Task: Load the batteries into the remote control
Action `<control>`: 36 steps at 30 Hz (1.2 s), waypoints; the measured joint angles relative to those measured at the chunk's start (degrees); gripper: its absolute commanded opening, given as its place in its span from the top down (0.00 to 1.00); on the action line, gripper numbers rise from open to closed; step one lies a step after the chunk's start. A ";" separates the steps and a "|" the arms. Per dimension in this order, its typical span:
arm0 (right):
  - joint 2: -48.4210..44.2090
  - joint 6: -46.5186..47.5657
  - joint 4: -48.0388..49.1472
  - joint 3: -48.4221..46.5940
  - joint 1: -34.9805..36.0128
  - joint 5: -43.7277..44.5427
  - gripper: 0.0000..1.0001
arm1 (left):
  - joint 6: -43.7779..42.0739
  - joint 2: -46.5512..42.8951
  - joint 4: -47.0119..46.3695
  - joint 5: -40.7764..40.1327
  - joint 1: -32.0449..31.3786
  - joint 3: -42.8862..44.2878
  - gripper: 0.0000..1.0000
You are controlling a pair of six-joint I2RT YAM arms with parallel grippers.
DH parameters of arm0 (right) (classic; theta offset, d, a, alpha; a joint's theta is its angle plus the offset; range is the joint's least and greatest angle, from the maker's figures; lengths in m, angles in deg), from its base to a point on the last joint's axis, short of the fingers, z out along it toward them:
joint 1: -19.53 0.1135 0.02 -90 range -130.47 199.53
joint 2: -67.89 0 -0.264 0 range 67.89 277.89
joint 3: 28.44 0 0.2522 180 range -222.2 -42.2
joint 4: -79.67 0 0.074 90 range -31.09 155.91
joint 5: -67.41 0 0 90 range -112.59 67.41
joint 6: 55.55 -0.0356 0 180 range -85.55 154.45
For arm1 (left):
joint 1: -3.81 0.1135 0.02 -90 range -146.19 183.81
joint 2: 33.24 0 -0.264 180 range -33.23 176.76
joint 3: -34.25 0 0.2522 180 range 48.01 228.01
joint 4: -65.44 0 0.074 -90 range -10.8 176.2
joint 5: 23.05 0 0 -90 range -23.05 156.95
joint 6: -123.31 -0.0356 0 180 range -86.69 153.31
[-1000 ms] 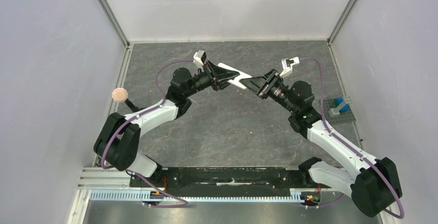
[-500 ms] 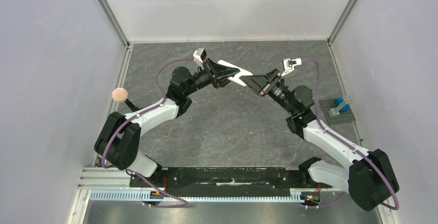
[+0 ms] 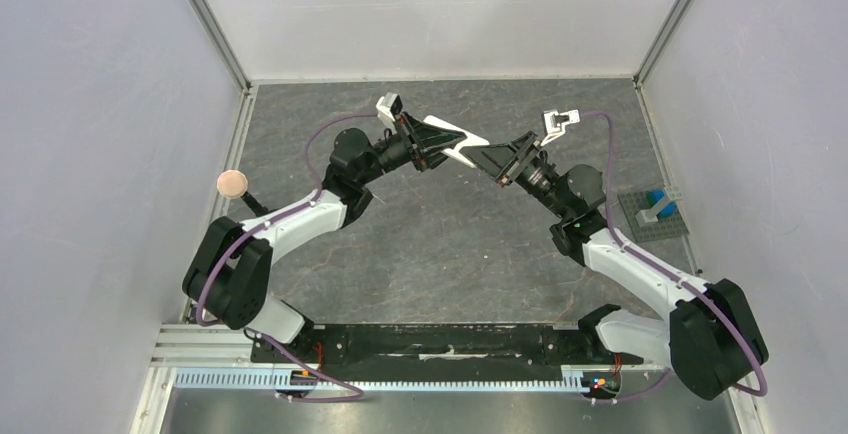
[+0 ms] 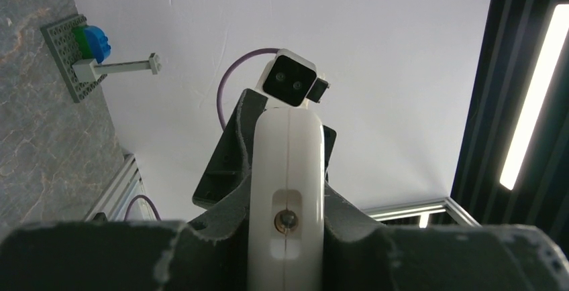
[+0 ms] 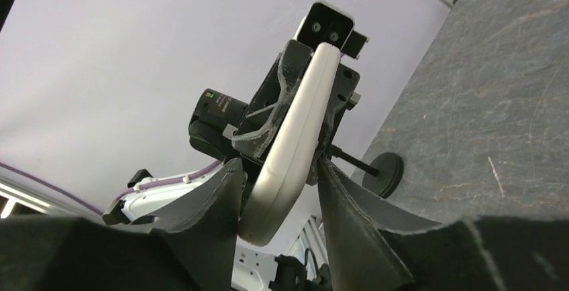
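Remote control (image 3: 463, 147) up in the air between both arms, above the grey tabletop (image 3: 450, 244).
The left tool (image 3: 450, 143) is clamped narrow on one end of it. The right tool (image 5: 278, 170) straddles the other end, fingers (image 5: 349, 204) close alongside; I cannot tell whether they grip.

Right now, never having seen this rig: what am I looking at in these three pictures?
Two robot arms are bolted to a grey table. One picture looks down from above; the other two come from a camera on each wrist. The left gripper is clamped on a white remote control, held in the air. The right gripper straddles its other end, but whether it grips is unclear. At the table's right edge lies a grey studded plate with a blue block; at the left stands a peach knob. No batteries show.
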 measured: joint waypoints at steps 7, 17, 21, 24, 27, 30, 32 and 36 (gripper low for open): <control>-2.36 3.56 -6.19 0.00 0.79 -1.49 0.12 | -1.84 -0.79 2.67 2.16 -1.31 1.16 0.98; -12.76 17.11 -22.75 -4.31 -2.84 -5.51 0.05 | -16.79 -5.84 15.32 11.58 1.07 4.13 0.98; -10.29 24.35 -30.29 -10.80 -3.04 -11.85 0.09 | -26.58 -5.84 25.42 18.47 1.09 7.10 0.98; -5.97 30.36 -36.11 -16.26 -2.99 -18.32 0.11 | -33.29 -5.84 31.98 22.88 1.09 8.83 0.98; -3.39 35.32 -41.53 -18.21 -3.02 -23.23 0.12 | -38.49 -5.84 36.68 26.60 1.11 9.88 0.98; -2.64 38.64 -45.77 -18.21 -3.02 -28.06 0.14 | -42.91 -5.84 40.61 29.31 1.11 10.99 0.98; -2.62 40.19 -46.90 -18.18 -2.99 -30.75 0.17 | -45.07 -5.84 42.36 30.64 1.11 11.61 0.98; -2.62 42.60 -48.06 -17.97 -2.49 -34.23 0.24 | -47.60 -5.84 44.11 32.11 1.11 11.93 0.98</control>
